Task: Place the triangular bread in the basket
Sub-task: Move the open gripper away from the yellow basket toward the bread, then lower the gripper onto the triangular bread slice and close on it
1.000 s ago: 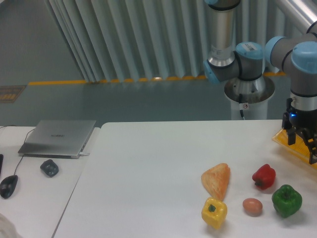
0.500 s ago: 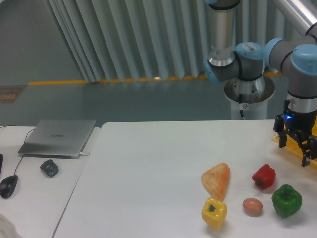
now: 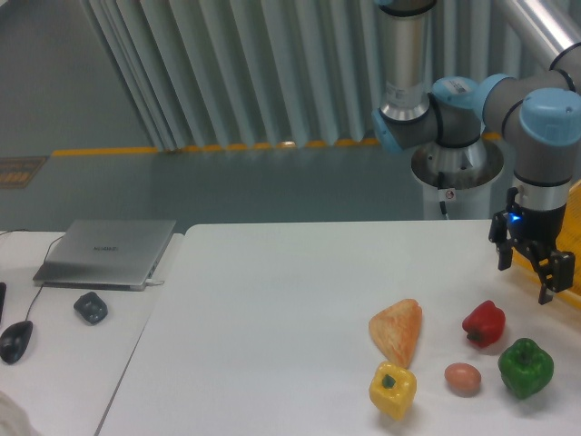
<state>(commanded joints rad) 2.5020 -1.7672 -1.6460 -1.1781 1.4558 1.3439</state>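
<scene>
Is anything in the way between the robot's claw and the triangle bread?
Nothing blocks it. The open end effector hangs above the table, right of the triangular bread. The red pepper sits slightly below that line, so stay high.

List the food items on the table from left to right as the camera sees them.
yellow bell pepper → triangular bread → brown egg → red pepper → green pepper. The yellow pepper and the bread overlap in left-right span; I ordered them by their centres.
</scene>
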